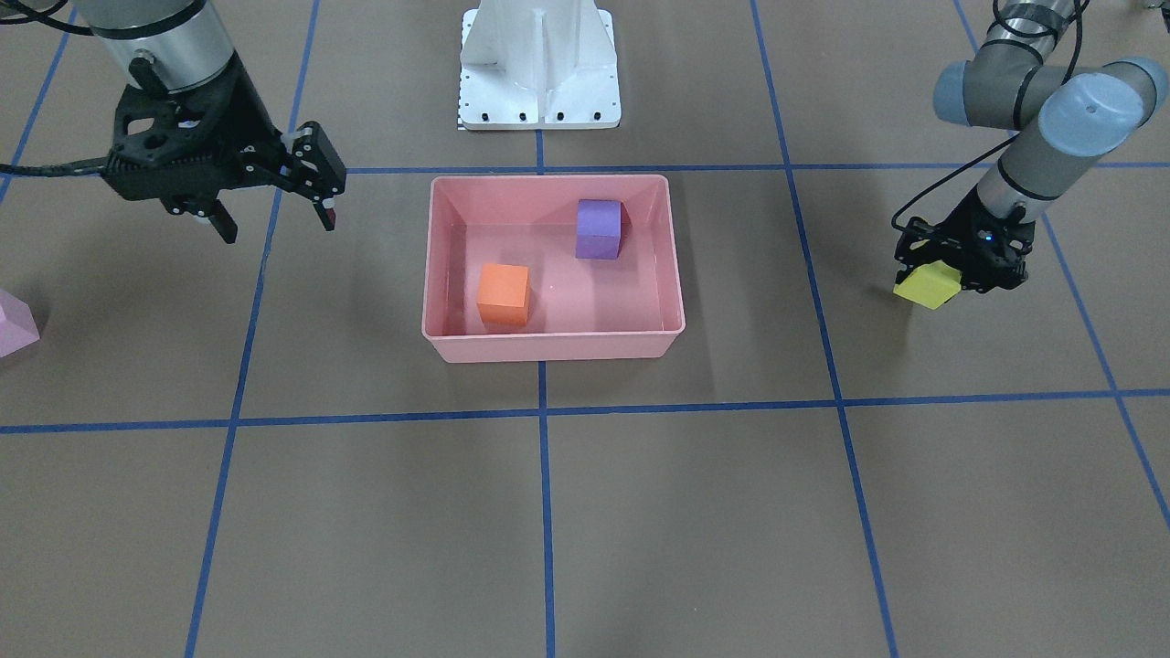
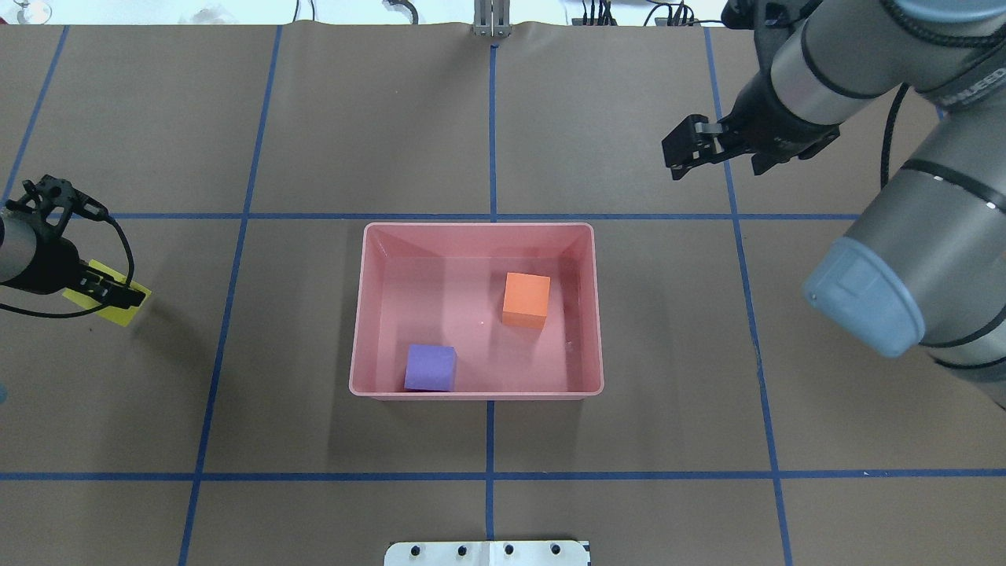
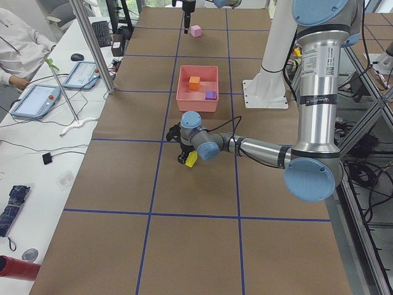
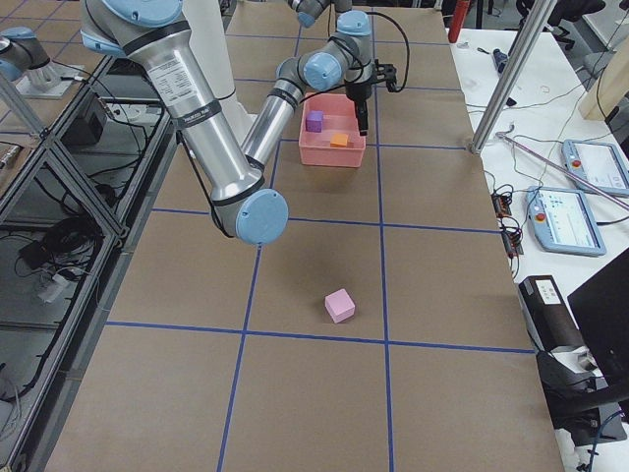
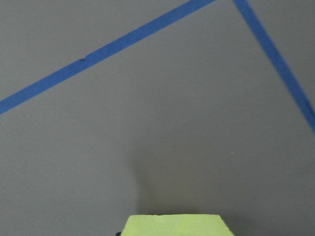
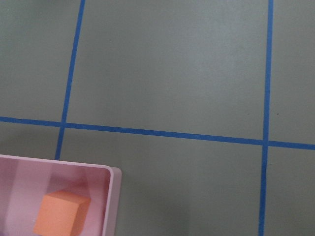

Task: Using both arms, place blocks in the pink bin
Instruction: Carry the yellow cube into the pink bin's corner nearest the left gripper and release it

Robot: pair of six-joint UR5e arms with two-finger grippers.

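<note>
**— Where do we stand on the blocks?**

— I count half done. The pink bin (image 2: 479,226) sits mid-table with two cubes on its floor: the orange block (image 2: 526,299) right of centre, and the purple block (image 2: 430,367) against the wall nearest the robot, toward the left corner. The two are apart.

**— And the other two?**

— The yellow block (image 1: 927,285) is clamped, tilted, in my left gripper (image 1: 946,272), low near the table's (image 2: 629,440) left end and well away from the bin. It is off the surface. The pink-lilac block (image 4: 340,305) lies alone toward the table's right end.

**— Your right side?**

— The right gripper (image 1: 277,226) hangs with its jaws spread wide and nothing in them, off the bin's right side. I judge one carry and one full pick are left.
</note>
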